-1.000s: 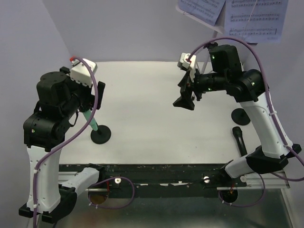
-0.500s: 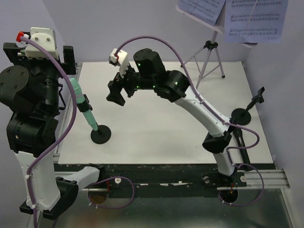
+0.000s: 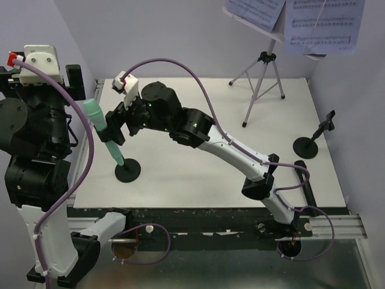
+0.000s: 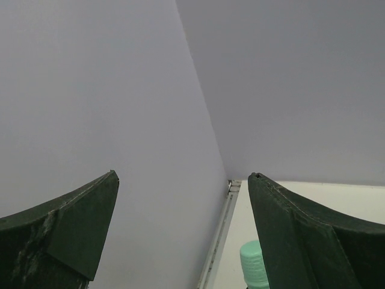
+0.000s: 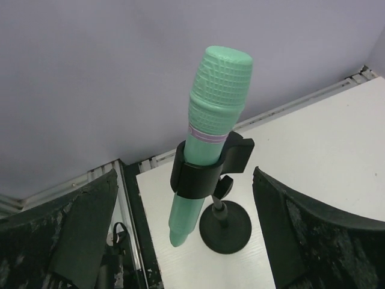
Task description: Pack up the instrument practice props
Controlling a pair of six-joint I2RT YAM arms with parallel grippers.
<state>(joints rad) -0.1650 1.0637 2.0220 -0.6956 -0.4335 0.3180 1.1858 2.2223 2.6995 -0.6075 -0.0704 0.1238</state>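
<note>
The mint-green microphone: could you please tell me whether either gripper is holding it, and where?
Neither holds the mint-green microphone. The right gripper's open jaws face it without touching; the black clip on its stand grips its body.

A white table (image 3: pixel 198 162) sits enclosed by plain pale lilac walls (image 3: pixel 150 36) at the back and both sides. A silver rail (image 5: pixel 313 99) runs along the table's edge at the wall, and a black bar (image 3: pixel 204 214) lines its near edge
</note>
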